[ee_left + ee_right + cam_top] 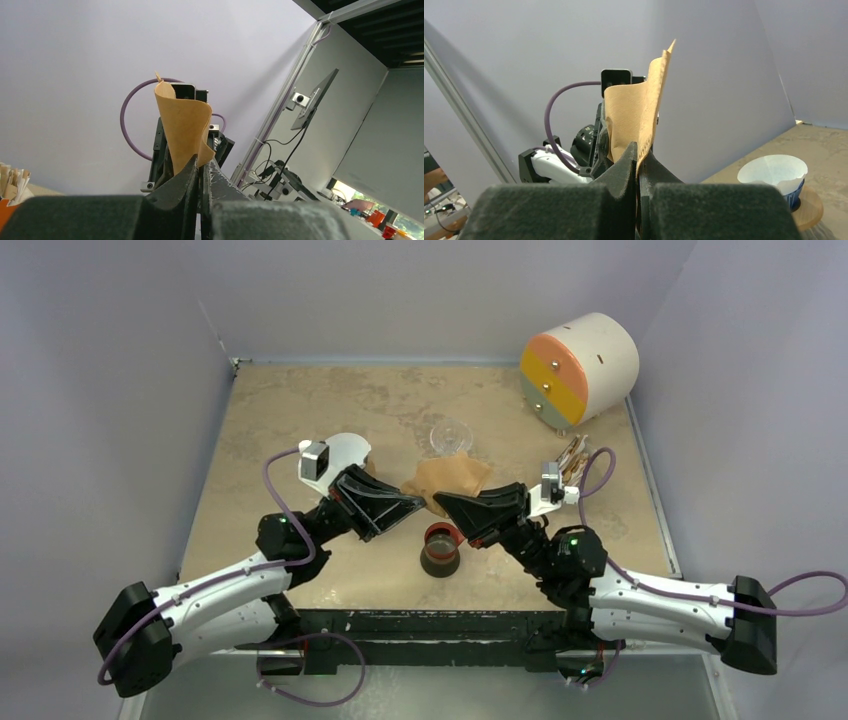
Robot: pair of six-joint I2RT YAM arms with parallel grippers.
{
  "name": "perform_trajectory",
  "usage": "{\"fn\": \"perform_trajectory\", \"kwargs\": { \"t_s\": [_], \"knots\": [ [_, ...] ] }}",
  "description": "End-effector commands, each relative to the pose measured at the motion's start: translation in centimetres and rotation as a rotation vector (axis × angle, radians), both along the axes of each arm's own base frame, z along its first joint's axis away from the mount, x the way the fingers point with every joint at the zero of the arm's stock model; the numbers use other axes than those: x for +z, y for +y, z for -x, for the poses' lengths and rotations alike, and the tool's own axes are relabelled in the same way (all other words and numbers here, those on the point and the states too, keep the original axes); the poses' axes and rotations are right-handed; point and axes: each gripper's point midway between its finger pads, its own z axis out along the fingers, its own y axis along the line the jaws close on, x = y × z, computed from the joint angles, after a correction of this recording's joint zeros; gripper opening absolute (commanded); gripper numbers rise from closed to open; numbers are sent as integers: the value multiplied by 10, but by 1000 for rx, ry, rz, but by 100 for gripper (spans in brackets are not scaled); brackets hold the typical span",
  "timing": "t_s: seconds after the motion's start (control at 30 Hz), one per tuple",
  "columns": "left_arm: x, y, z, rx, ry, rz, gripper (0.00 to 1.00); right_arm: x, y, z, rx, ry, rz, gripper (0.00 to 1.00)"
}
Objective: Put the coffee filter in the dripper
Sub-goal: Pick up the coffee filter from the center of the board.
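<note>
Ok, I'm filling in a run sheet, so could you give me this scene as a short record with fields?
filter: brown paper filter, held up between the two arms
left pincer: shut on one side of the filter
right pincer: shut on the opposite side
dripper: blue, sitting on a wooden ring
inside dripper: a white paper
task status: brown filter not yet in the dripper

White link shells, black joint housings seen on left arm [215, 595] and right arm [660, 592]. Purple cable [266, 480] looped at each wrist. Left gripper [420, 502], right gripper [438, 502]: matte black wedge fingers, rough-textured. Small green light noted on each forearm joint.
</note>
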Motion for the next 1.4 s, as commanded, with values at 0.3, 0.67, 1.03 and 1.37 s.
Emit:
{"fn": "perform_trajectory", "kwargs": {
  "t_s": [0.3, 0.67, 1.03, 1.37],
  "knots": [
    [4, 11, -17, 128, 47, -2, 36, 11, -6, 4, 1, -28, -38, 0],
    [2, 6, -21, 123, 55, -8, 23, 9, 5, 6, 34, -32, -27, 0],
    [3, 8, -9, 99, 1, -24, 0, 1, 0, 10, 39, -36, 2, 17],
    [-14, 17, 15, 104, -91, -166, 0, -26, -33, 21, -9, -60, 254, 61]
  ]
}}
